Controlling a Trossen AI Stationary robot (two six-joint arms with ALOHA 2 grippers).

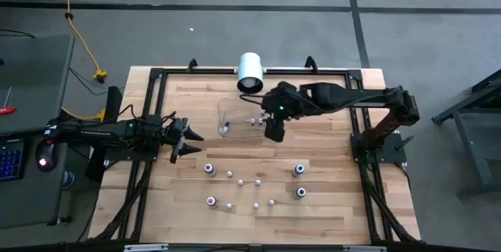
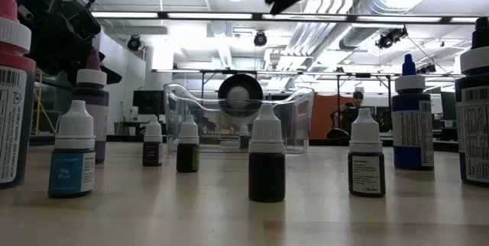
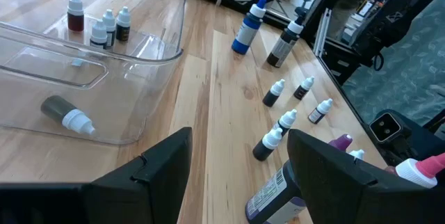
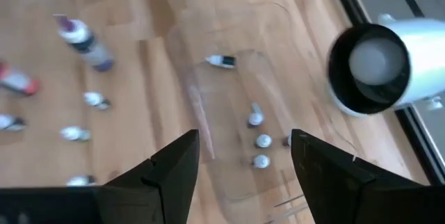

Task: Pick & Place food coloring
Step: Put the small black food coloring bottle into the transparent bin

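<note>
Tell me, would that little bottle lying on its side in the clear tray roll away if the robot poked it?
Probably a bit. The lying bottle looks round, so a sideways nudge would likely roll it. The clear tray has raised walls, which should stop it. It looks small and likely light, so even a gentle touch may move it.

five bottles (image 3: 104, 26) in the tray (image 1: 228, 108); others (image 1: 254, 183) in front.
</note>
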